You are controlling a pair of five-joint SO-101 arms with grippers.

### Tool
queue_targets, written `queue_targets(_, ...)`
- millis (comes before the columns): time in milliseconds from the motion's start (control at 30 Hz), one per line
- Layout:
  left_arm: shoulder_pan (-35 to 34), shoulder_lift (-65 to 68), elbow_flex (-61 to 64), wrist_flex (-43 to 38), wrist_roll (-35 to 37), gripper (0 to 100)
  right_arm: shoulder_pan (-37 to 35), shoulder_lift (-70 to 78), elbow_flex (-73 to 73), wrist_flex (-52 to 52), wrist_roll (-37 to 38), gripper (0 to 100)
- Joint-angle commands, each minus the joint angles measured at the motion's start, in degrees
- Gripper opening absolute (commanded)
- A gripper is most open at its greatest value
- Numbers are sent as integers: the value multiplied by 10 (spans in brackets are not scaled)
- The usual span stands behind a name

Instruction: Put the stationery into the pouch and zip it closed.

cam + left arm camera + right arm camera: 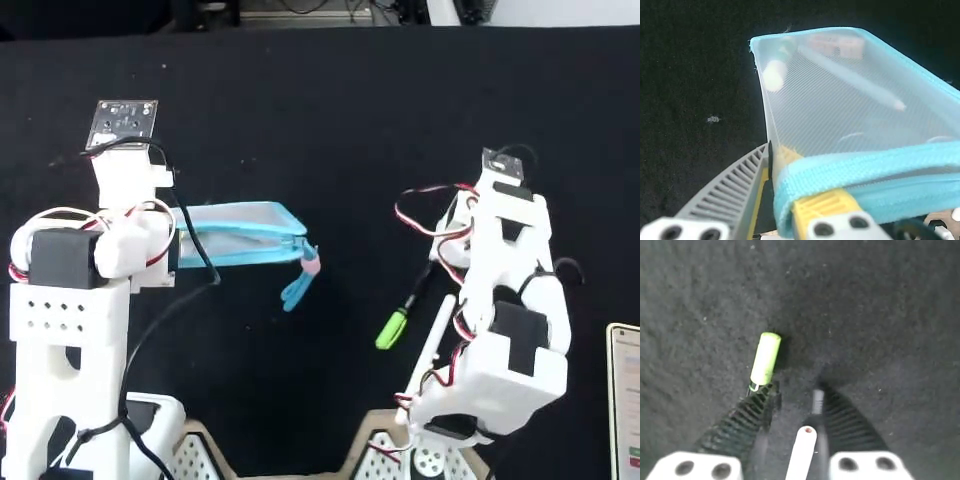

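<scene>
The translucent blue pouch (240, 232) lies left of centre, its pink zipper pull (311, 265) and blue tab toward the middle. My left gripper (176, 250) is shut on the pouch's left end. In the left wrist view the yellow-padded finger (825, 205) pinches the blue zipper band of the pouch (840, 120); a pen (855, 82) and small erasers (835, 45) show inside. A green-capped marker (392, 328) lies beside my right gripper (790, 405), which is open. The marker's cap (765, 359) pokes out past one finger (740, 425), and a white pen (801, 452) lies between the jaws.
A black cloth (330, 130) covers the table, with free room at the back and centre. A phone sits at the right edge. Both arm bases stand along the front edge.
</scene>
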Motion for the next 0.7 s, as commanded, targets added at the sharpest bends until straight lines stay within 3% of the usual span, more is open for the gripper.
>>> queue_targets(0,3,-5,-4,2,-2,30,5,-2,-34,-5,128,18)
queue_targets(167,3,-5,-4,2,-2,30,4,-2,-60,-5,150,11)
queue_targets(333,3,-5,-4,2,-2,30,-48,-2,-114,8,149,11)
queue_targets(500,3,-5,3,2,-2,30,-93,-2,-203,137,146,19)
queue_targets(600,3,-5,8,0,-2,30,-79,1,-241,219,127,94)
queue_targets(667,3,-5,7,0,-2,30,-56,2,-239,209,93,136)
